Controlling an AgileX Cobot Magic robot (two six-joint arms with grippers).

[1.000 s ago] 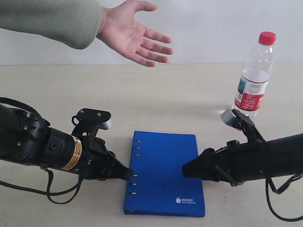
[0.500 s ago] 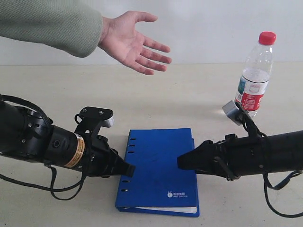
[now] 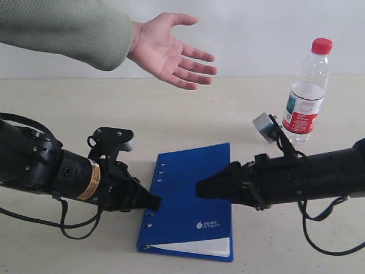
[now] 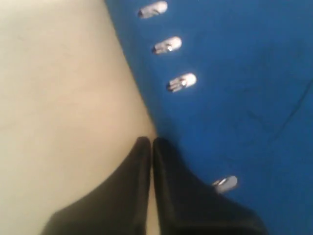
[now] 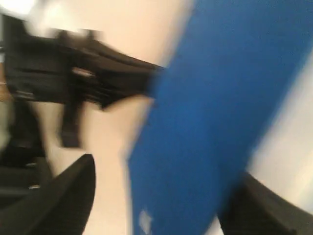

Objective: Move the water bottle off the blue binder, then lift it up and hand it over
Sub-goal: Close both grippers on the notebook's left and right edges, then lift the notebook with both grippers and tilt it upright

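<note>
The left wrist view shows the left gripper (image 4: 151,144) pinched closed, its tips at the spine edge of the blue binder (image 3: 177,222). The blurred right wrist view shows the right gripper (image 5: 166,169) part open, binder cover between its fingers. Exterior: binder lower centre; water bottle (image 3: 307,91) upright at upper right, well apart from it; a person's open hand (image 3: 171,48) upper left

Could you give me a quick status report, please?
Left gripper shut, tip at spine edge of bright-blue ring binder. Right gripper part open, straddling binder cover. Clear plastic red-capped water bottle upright on table, off binder. Person's open hand held out beyond.
</note>
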